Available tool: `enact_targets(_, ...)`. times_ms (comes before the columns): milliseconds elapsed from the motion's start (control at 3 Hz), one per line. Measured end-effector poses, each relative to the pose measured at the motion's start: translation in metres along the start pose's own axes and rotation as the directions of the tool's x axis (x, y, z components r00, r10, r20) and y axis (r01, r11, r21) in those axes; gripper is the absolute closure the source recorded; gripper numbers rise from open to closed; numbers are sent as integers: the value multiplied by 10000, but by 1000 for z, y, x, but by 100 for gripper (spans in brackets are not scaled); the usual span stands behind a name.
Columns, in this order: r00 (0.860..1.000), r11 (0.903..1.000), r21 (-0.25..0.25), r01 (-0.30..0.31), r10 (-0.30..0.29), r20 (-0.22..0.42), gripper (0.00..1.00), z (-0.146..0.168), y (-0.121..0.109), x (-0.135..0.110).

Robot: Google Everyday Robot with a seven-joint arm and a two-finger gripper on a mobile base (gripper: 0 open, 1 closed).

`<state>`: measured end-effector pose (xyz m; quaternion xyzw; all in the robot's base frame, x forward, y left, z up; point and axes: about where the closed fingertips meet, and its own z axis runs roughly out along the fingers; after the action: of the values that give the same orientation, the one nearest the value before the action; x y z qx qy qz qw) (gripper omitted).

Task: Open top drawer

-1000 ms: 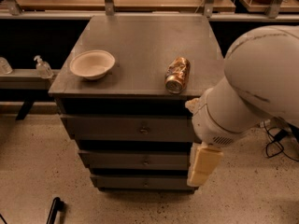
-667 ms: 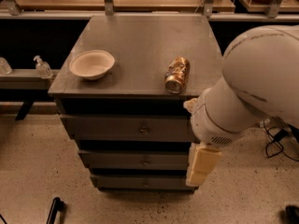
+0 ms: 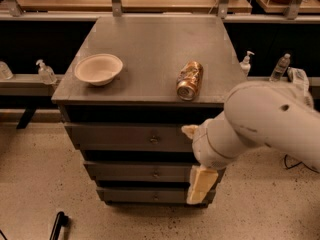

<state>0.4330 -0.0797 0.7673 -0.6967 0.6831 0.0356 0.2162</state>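
The grey cabinet [image 3: 150,39] has three drawers, all shut. The top drawer [image 3: 115,137] is the tallest front, just under the cabinet top, with a small brass knob [image 3: 154,139] at its centre. My white arm [image 3: 265,124] reaches in from the right. The gripper [image 3: 201,185] hangs cream-coloured in front of the right end of the two lower drawers, below and to the right of the top drawer's knob and apart from it.
A white bowl [image 3: 98,69] and a brass-coloured can [image 3: 190,80] lying on its side sit on the cabinet top. Pump bottles stand on ledges at left [image 3: 46,73] and right [image 3: 245,63]. A black object [image 3: 59,225] lies on the floor at front left.
My arm's bulk has dropped lower and uncovered the bottles on the right ledge. The gripper has shifted a little left and down. The drawers stay shut.
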Motion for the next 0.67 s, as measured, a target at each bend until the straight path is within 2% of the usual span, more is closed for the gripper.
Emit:
enact_targets(333, 9982, 9987, -68, 496, -494, 346, 0, 49, 3, 6)
enact_targets(667, 9975, 9977, 70, 680, -681, 168, 0, 74, 7, 13)
